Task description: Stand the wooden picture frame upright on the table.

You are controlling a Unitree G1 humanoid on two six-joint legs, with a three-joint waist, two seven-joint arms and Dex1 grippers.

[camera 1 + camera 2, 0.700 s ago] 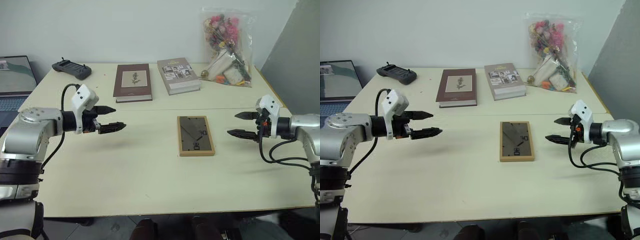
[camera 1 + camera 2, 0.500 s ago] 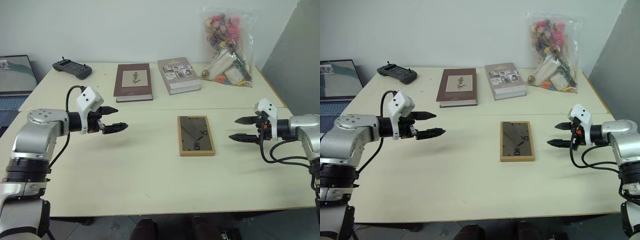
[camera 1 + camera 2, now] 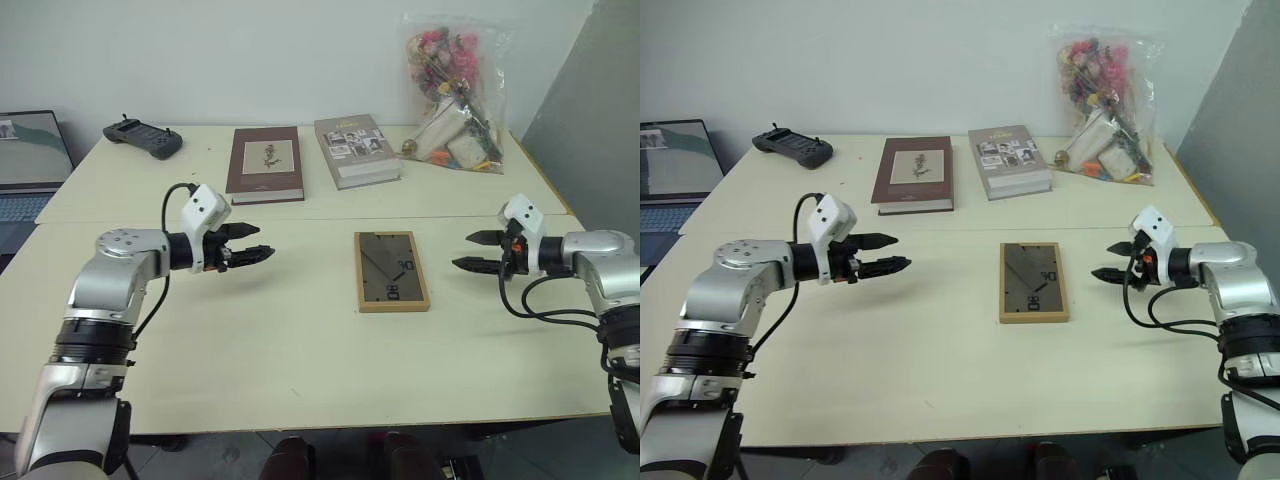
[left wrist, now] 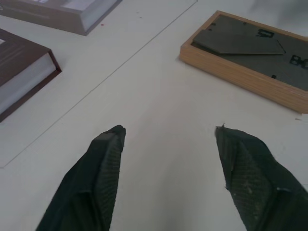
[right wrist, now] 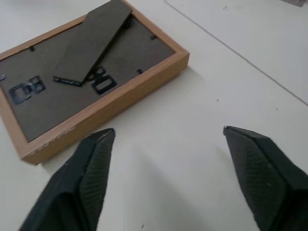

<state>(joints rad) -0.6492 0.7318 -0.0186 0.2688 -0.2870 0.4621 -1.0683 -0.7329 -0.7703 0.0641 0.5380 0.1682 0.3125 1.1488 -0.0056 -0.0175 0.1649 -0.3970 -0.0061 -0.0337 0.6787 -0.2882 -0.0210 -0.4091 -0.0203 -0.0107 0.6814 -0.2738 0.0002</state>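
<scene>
Lying face down near the middle of the table (image 3: 300,350), just on the near side of its seam, the wooden picture frame (image 3: 392,270) shows its dark back and folded easel leg from the head camera. The left gripper (image 3: 247,250) hovers well to the left of it, the right gripper (image 3: 477,251) nearer on the right, both parted and empty. Two books sit toward the far edge, a bag of flowers at the far right corner.

From the left wrist, its fingers (image 4: 103,178) stand wide apart over bare tabletop, frame ahead.

From the right wrist, its fingers (image 5: 91,173) gape too, close beside the frame's wooden edge, not touching.

Nothing of the job looks done yet: gripping, lifting, opening the leg and standing it all remain.
</scene>
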